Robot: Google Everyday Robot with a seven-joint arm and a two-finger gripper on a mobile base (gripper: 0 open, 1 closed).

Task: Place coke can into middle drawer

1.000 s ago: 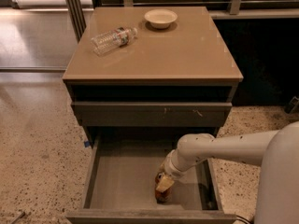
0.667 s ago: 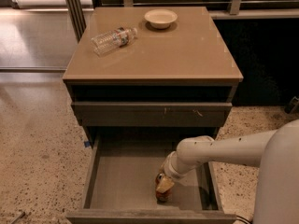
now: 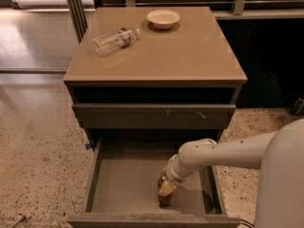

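Note:
The coke can (image 3: 166, 198), small and red-orange, stands upright low in the open middle drawer (image 3: 123, 184), near its front and right of centre. My gripper (image 3: 166, 188) reaches down into the drawer from the right on a white arm and is shut on the can's upper part. A pale finger (image 3: 166, 189) crosses the can's front. The can's base is at or just above the drawer floor.
A clear plastic bottle (image 3: 115, 39) lies on its side on the cabinet top (image 3: 190, 56), with a pale bowl (image 3: 163, 18) behind it. A shut drawer front (image 3: 152, 116) with scratch marks overhangs the open drawer. Speckled floor lies to the left.
The arm and the can have stayed at about the same height in the drawer. Nothing else has moved.

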